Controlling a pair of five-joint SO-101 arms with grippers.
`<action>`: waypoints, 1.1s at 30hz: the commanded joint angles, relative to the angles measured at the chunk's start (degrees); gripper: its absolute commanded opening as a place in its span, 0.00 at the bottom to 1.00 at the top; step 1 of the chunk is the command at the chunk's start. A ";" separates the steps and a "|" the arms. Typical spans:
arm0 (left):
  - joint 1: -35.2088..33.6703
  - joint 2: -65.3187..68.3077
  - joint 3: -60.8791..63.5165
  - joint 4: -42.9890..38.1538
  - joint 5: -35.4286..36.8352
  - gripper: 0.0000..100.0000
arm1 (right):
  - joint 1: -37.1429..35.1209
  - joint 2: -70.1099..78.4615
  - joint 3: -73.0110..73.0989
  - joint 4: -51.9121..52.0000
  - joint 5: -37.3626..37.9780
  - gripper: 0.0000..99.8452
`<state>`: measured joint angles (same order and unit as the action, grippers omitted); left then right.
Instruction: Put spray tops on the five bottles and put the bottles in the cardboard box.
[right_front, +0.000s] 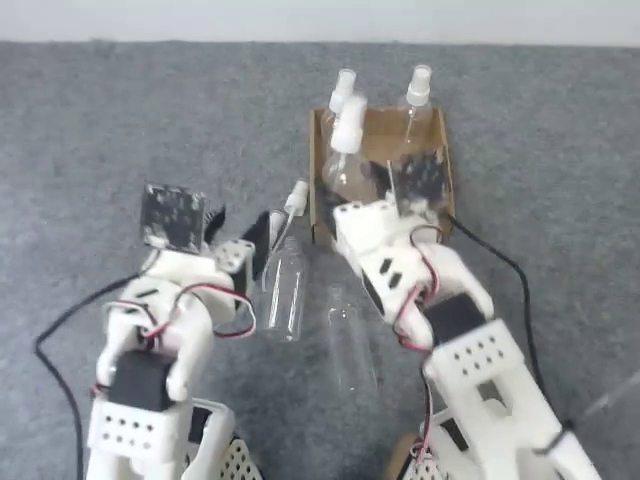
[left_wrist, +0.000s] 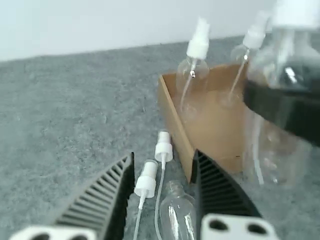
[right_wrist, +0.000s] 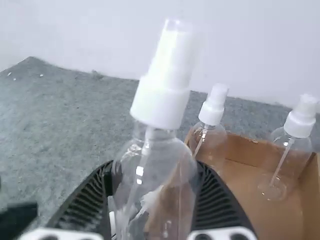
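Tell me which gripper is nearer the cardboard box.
Right. The right gripper, shut on a capped bottle, is at the rim of the cardboard box; the left gripper sits apart, by loose spray tops.

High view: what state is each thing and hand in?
cardboard box: open, upright.
boxed bottles: capped, standing.
held bottle: capped, gripped.
lying bottles: uncapped, on carpet.
spray tops: loose, on carpet.
left hand: open.
right hand: shut on held bottle.
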<state>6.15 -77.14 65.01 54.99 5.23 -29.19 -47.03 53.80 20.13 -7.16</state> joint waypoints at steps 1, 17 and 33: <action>2.46 -5.80 3.47 -2.64 -0.35 0.19 | -1.27 10.07 -10.81 -0.48 -1.32 0.01; 8.53 -10.11 11.74 -7.65 -3.25 0.27 | -9.01 16.31 -27.96 20.09 -0.97 0.01; 8.53 -10.11 11.91 -7.74 -3.34 0.27 | -8.48 3.74 -27.78 33.63 4.31 0.01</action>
<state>14.68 -86.37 77.14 48.84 2.15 -37.54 -39.21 30.07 51.60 -3.82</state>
